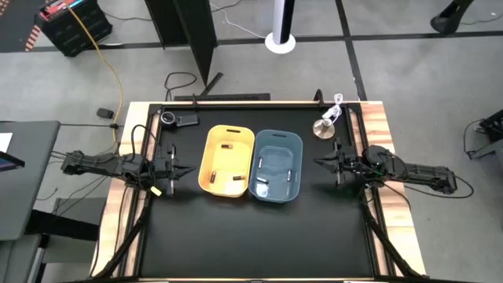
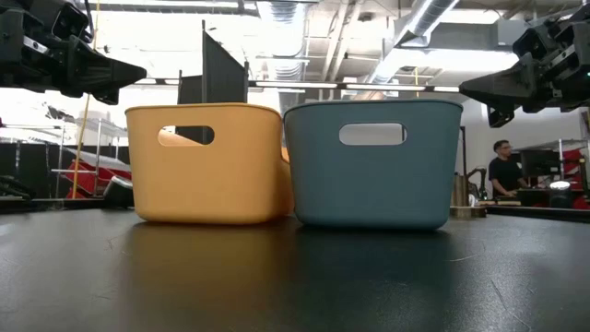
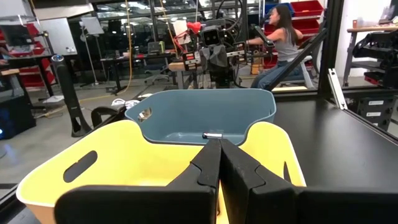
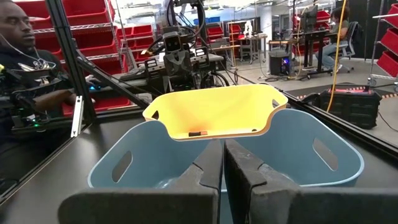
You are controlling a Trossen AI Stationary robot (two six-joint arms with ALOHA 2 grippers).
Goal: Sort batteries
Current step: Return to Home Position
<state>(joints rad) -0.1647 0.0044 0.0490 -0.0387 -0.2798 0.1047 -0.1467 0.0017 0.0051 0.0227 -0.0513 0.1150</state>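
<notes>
**Black bench, two bins, every battery inside them**

Workshop clutter and red storage racks filled the room behind a black bench (image 1: 259, 236), where a yellow bin (image 1: 206, 157) and a blue bin (image 1: 301, 149) stood touching, side by side. All the batteries in sight lay in those bins. Three small sticks, one of them (image 1: 229, 147) near the far wall, lay on the yellow floor, and about three more (image 1: 288, 174) lay on the blue one. None showed on the bare bench.

The left tool (image 1: 191, 170) hung just outside the yellow bin and the right tool (image 1: 317, 162) just outside the blue one. Both were clenched on nothing, fingers pressed together.

Each battery looked light, rigid and smooth-skinned, so it would likely roll or squirt out of a loose pinch. The safest hold would be across the middle of the barrel, fingers square to its length. Those lying near a bin wall would leave little room for a finger.

No brand, label or other writing could be read on the batteries or the bins.
</notes>
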